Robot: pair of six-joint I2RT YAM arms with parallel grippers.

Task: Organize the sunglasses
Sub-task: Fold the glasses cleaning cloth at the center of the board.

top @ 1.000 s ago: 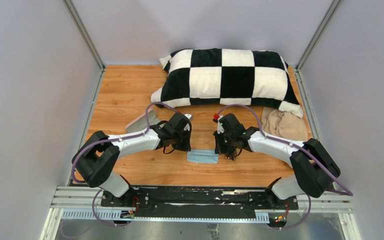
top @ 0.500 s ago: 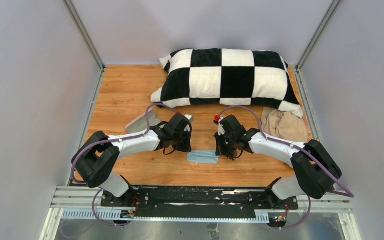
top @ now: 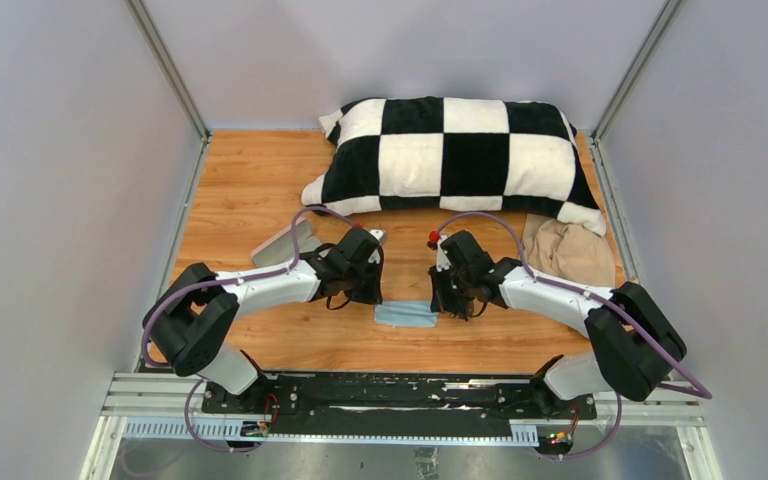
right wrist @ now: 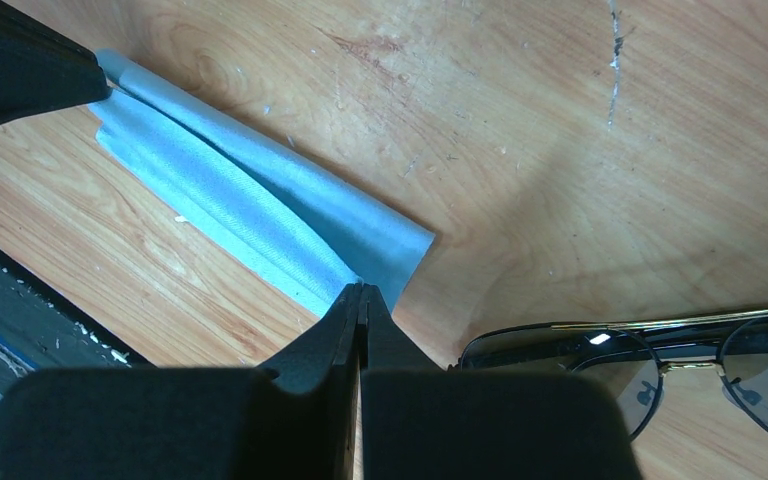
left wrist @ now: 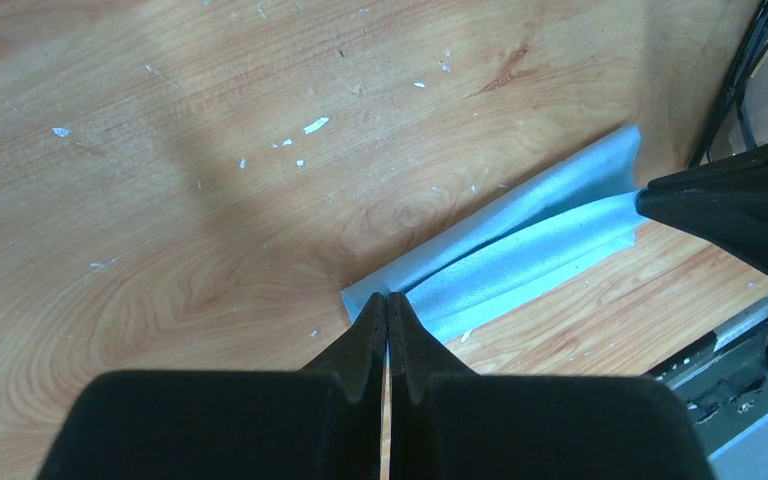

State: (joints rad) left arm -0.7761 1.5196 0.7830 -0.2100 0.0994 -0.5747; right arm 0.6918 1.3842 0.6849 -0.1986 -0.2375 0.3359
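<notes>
A wooden table is seen from above, with two white-and-black arms reaching in from the near edge. At the left a pinkish-grey case lies on the wood, just behind the left arm. The left claw points down at the table near the middle. Its wrist camera shows the two black fingers pressed together, clamped on the left end of a light blue cloth. The cloth lies low on the wood, gathered into a long strip with a raised fold along its length, and runs between the two claws. At its other end the right claw also points down. Its fingers are closed tight on the cloth's right corner, as its own wrist camera shows. Each wrist view also catches the other claw's black tip touching the far end of the cloth. Just to the right of the right claw, the sunglasses lie on the wood, apart from the cloth, with dark lenses and a thin frame that is gold at the bridge. From overhead they are hidden under the right wrist. Behind the arms a black-and-white checked pillow lies across the back of the table. A beige bundle of fabric sits at the far right, touching the pillow's corner.
</notes>
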